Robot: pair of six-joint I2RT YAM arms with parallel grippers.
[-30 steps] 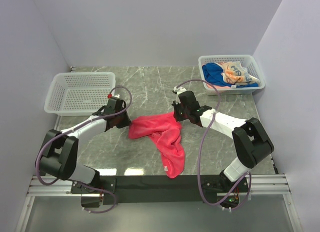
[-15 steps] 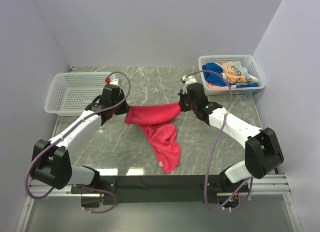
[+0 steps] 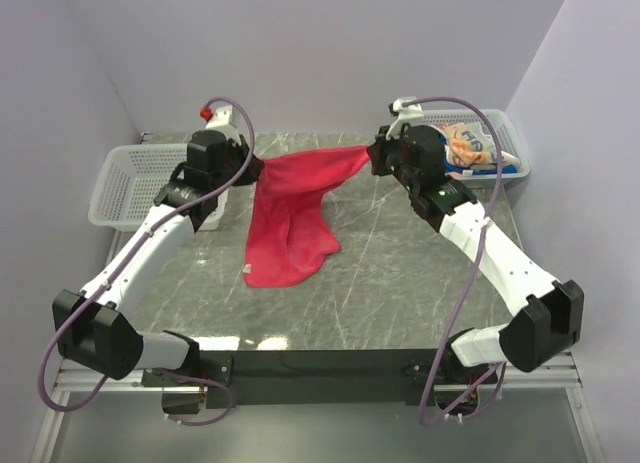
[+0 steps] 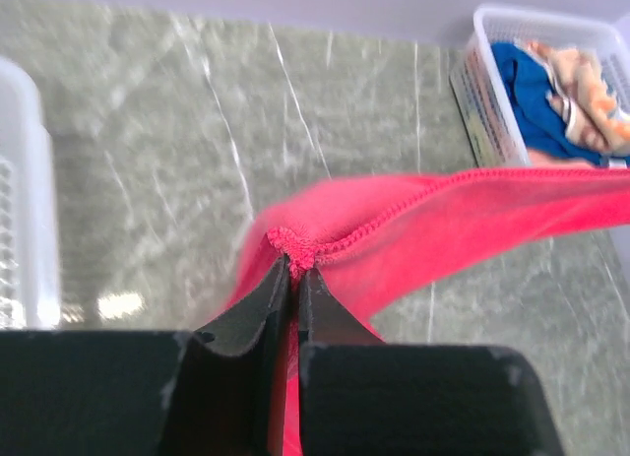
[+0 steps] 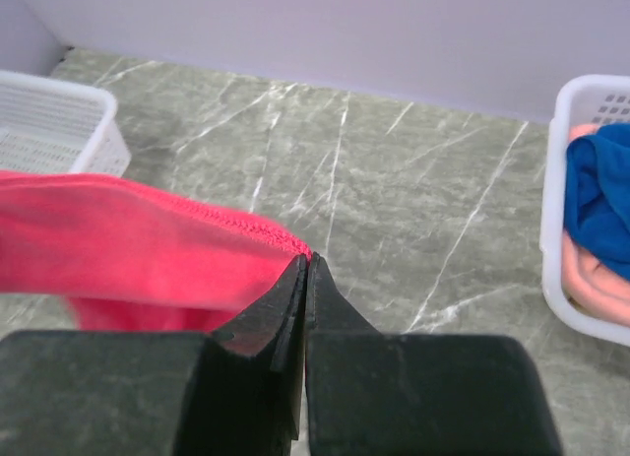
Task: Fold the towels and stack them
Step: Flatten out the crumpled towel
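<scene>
The big gray-green stone table (image 3: 400, 273) fills the middle, with pale walls around it. Two long white and black arms reach over it from the near edge. The left arm (image 3: 140, 253) reaches up toward the far left. The right arm (image 3: 490, 248) reaches up toward the far right.

Between them hangs the red towel (image 3: 290, 218). Its top edge is pulled out in a line from one arm to the other, up in the air near the far side of the table. The rest drops down in soft folds. Its bottom end lies on the table, closer to the left arm.

A white basket with holes (image 3: 125, 188) sits at the far left, just beside the left arm. Another white basket (image 3: 517, 148) sits at the far right, partly hidden behind the right arm. In that one lie a blue towel (image 4: 536, 101) and an orange towel with print on it (image 3: 470, 143). A peach towel (image 5: 591, 279) peeks out under the blue one.

The left gripper (image 4: 293, 269) pinches one top corner of the red towel. Its two black fingers are pressed tight, with a small bunch of the stitched edge sticking out above the tips. The right gripper (image 5: 303, 264) pinches the other top corner. Its fingers are pressed together too, and the stitched edge runs right into them.
</scene>
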